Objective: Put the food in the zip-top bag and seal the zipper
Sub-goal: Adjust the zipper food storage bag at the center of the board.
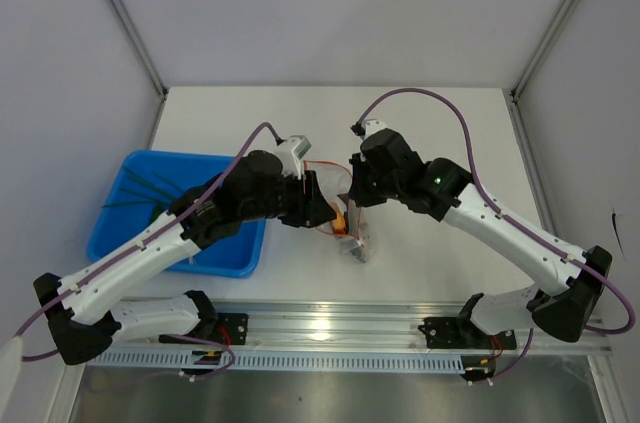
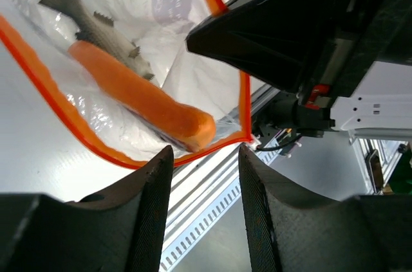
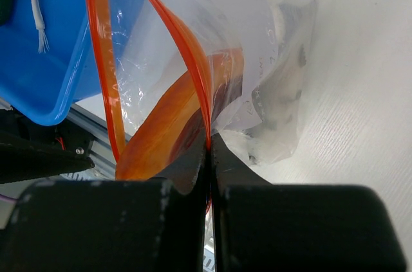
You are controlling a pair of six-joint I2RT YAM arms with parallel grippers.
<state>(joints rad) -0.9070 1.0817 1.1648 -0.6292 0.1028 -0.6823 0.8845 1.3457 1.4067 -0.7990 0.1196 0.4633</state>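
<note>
One limp, probably slippery zip-top bag [image 3: 270,47] sits midway across the bench [image 1: 450,123]. The right claw [image 3: 209,148] pinches its zipper [image 3: 100,60], and the left claw [image 2: 205,156] is spread at the mouth. Best held by the stiffer strip, not the film.

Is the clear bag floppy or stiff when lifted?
Probably floppy: the bag crinkles and folds where the right gripper pinches its rim. It would likely sag, since an orange piece lies inside. The plastic looks shiny, so maybe slippery.

Top view: bag [image 1: 330,186] mostly hidden, contents can't be ID'd.
</note>
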